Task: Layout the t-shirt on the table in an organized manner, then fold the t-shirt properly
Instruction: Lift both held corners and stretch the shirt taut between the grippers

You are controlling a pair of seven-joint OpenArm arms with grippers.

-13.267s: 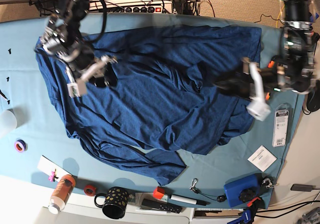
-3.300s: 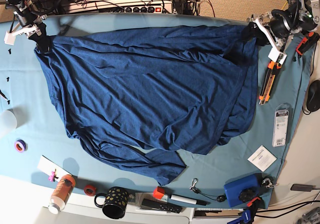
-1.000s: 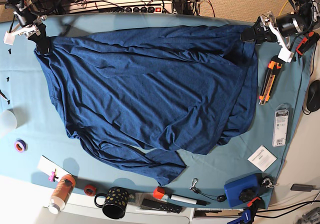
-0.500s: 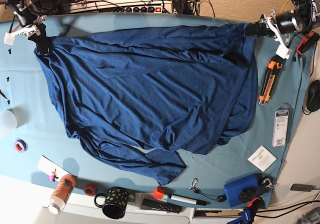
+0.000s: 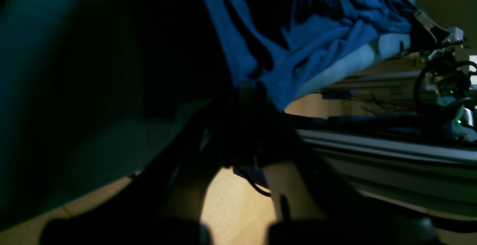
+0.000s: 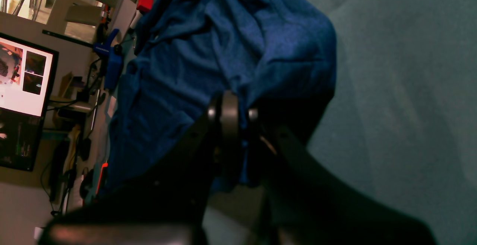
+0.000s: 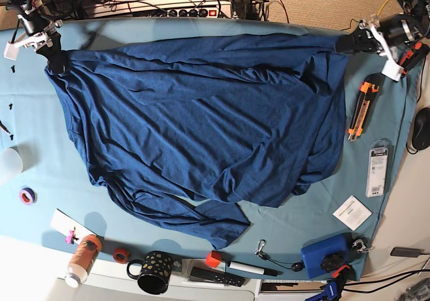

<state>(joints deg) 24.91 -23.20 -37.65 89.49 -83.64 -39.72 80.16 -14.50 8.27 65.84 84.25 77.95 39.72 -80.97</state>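
- Base view: the left gripper (image 7: 349, 44) is clamped shut on a corner of the t-shirt (image 7: 201, 126) at the far edge of the table (image 7: 282, 230), on this view's right. The right gripper (image 7: 55, 62) is likewise closed on the opposite far corner, on this view's left. The shirt hangs stretched between them along the far edge and lies spread over most of the table, with its near hem bunched in folds. An orange utility knife (image 7: 357, 109) lies just beside the shirt's right edge; a black mug (image 7: 153, 272) and a marker (image 7: 250, 269) sit along the near edge.
- Left wrist view: the left gripper (image 5: 249, 88) shows its jaws pressed together with blue cloth pinched between them. The t-shirt (image 5: 309, 40) runs away over the table edge. The frame is dark, so how deep the bite goes I cannot tell.
- Right wrist view: the right gripper (image 6: 229, 107) is shut, with a gathered fold of the t-shirt (image 6: 208, 51) caught at its tips; the teal table (image 6: 402, 88) lies bare beside it.
- The step in hand looks like spreading the shirt flat. To do it well, both arms should pull apart evenly and low, keeping the far edge taut and straight. They should then draw the cloth so the crumpled near hem smooths out, without dragging it onto the knife.
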